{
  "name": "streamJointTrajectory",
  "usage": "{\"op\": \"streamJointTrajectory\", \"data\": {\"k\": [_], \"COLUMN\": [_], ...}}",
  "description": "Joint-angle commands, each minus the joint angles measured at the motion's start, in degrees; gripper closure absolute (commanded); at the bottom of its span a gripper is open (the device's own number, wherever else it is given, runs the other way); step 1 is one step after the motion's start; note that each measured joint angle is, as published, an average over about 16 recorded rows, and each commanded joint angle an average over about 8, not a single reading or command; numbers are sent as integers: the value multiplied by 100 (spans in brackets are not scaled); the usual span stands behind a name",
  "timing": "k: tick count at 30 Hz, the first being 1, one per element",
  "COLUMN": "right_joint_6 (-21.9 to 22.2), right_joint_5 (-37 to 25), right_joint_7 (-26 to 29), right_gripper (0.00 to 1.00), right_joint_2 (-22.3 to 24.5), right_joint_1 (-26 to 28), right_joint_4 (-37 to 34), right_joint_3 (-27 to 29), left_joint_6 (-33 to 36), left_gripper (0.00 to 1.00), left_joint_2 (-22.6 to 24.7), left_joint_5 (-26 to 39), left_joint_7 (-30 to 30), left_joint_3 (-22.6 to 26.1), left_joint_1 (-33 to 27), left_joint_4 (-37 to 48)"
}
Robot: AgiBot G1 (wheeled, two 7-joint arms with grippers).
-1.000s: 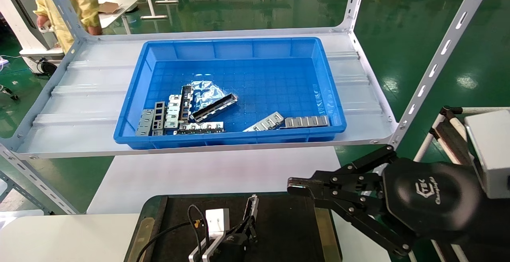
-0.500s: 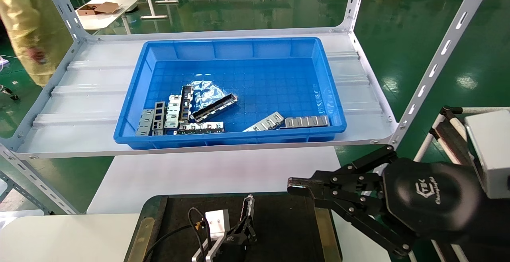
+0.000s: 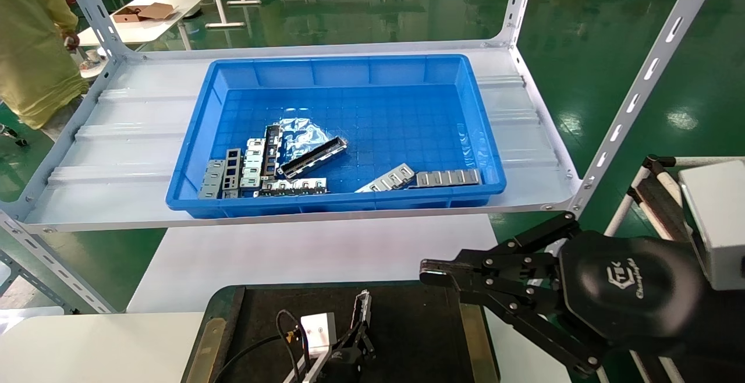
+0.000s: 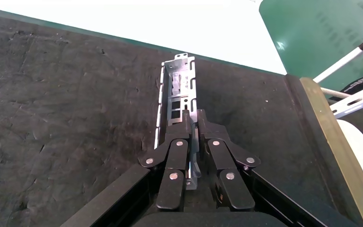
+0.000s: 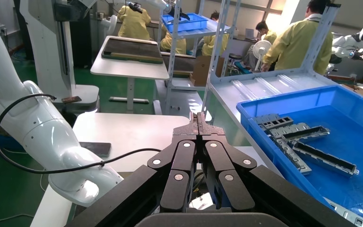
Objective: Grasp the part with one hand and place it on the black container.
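My left gripper [image 3: 359, 329] is shut on the part [image 3: 363, 306], a narrow silver-grey channel bar with rectangular openings. It holds the part over the middle of the black container [image 3: 419, 342]. In the left wrist view the fingers of the left gripper [image 4: 192, 119] clamp one end of the part [image 4: 178, 87], which lies along the tray's dark floor [image 4: 52, 118]. I cannot tell whether the part touches the floor. My right gripper [image 3: 429, 272] is shut and empty, hovering by the tray's far right corner; it also shows in the right wrist view [image 5: 197, 118].
A blue plastic bin [image 3: 192, 156] on the shelf behind holds another channel bar [image 3: 312, 157] and several flat silver plates [image 3: 244, 167]. Brass strips [image 3: 474, 336] edge the tray's sides. Shelf posts [image 3: 634, 98] stand on the right. A person in yellow [image 3: 29, 68] is at the far left.
My left gripper has drawn back a little toward the tray's near edge and lower, with the part still in it. The person at far left has moved. The right arm has not moved.
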Motion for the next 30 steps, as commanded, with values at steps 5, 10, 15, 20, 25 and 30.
{"op": "streamJointTrajectory", "data": {"k": [5, 10, 15, 20, 25, 30], "right_joint_6": [1, 1, 2, 3, 3, 4], "right_joint_5": [1, 2, 3, 4, 5, 6], "right_joint_7": [-1, -2, -2, -3, -4, -5], "right_gripper": [23, 0, 0, 0, 0, 0], "right_joint_2": [1, 1, 2, 3, 3, 4], "right_joint_1": [0, 1, 1, 1, 2, 2], "right_joint_4": [0, 0, 0, 0, 0, 0], "right_joint_3": [-2, -3, -5, -6, -8, -9], "left_joint_6": [-62, -103, -133, -164, -156, 5], "left_gripper": [11, 0, 0, 0, 0, 0], "left_joint_2": [-1, -3, -8, -22, -66, -186], "left_joint_5": [85, 141, 189, 249, 349, 472], "left_joint_7": [-169, -299, -415, -511, -592, -661], "left_joint_3": [96, 178, 263, 334, 372, 380], "left_joint_1": [-16, -36, -54, -85, -122, -160], "left_joint_4": [28, 38, 28, -5, -116, -312]}}
